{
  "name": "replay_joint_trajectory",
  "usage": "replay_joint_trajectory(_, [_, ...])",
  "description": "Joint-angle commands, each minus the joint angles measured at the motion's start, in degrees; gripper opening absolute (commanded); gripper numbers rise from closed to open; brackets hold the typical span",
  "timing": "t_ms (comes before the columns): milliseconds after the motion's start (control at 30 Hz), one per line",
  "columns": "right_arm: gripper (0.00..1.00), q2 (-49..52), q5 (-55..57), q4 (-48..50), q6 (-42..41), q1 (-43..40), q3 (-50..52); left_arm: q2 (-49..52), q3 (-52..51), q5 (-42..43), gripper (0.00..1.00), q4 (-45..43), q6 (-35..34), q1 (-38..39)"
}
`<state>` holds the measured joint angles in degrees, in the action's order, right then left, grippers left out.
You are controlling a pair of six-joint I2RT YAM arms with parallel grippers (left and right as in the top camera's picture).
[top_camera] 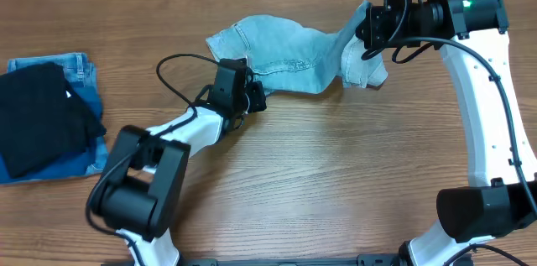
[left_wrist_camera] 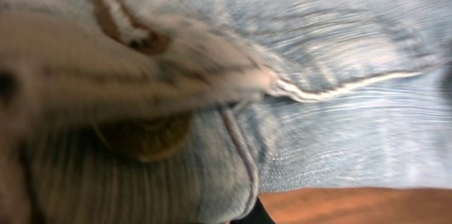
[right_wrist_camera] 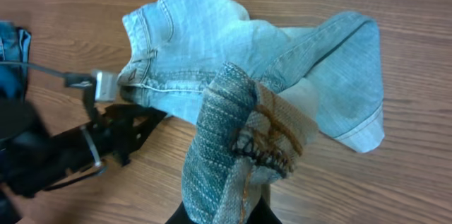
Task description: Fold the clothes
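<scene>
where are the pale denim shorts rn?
Overhead: pale denim shorts at top centre, spread between the left gripper at their near edge and the right gripper bunching their right end.

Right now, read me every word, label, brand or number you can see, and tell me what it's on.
No text can be read in any view.
Brownish patch on the denim shorts: too blurred to read.
Black garment and folded jeans: no print visible.
</scene>
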<state>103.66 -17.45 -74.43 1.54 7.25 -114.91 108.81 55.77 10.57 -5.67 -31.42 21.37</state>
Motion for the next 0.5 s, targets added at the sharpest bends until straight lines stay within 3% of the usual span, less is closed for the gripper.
replay_joint_trajectory(0, [0.04,-0.87,3.3,1.05,0.35,-0.13,-0.44,-18.95,0.63,0.61,0.04,8.33,6.49,-0.68])
replay_joint_trajectory(100, [0.04,-0.87,7.5,1.09,0.09,-0.24,-0.44,-33.22,1.11,-4.74,0.04,15.47,8.31,-5.07])
replay_joint_trajectory(233, [0.04,-0.87,8.44,1.4,-1.97,-1.22,-0.44,-47.15,1.11,-3.39,0.04,20.31,8.31,-20.06])
replay_joint_trajectory(333, [0.04,-0.87,8.46,1.14,-4.7,-2.47,-0.44,-48.76,1.11,1.22,0.04,23.8,9.35,-28.44])
replay_joint_trajectory(467, [0.04,-0.87,8.61,-1.16,-6.32,-4.13,-0.44,-46.97,1.11,1.53,0.04,25.55,10.69,-29.2])
